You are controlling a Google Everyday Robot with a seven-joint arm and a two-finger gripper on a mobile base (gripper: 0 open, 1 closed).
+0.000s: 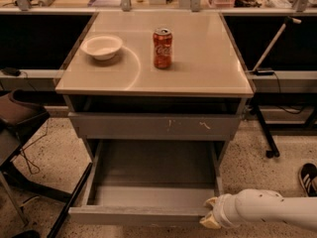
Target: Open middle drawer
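The middle drawer [148, 182] is pulled far out of the grey cabinet, showing its bare inside. Its plain flat front [138, 215] faces the near edge of the view. My gripper [210, 213], on a white arm coming in from the lower right, sits at the right end of that front. One tan fingertip [211, 201] is inside the drawer and the other is outside, pinching the front. Above it, the wider grey front with white scratch marks [153, 126] is closed. The narrowest front is hidden.
A red soda can [162, 47] and a white bowl [101, 46] stand on the cabinet top [208, 68]. A dark chair [20, 118] is at the left. A black stand leg [262, 133] and a shoe [309, 178] are at the right.
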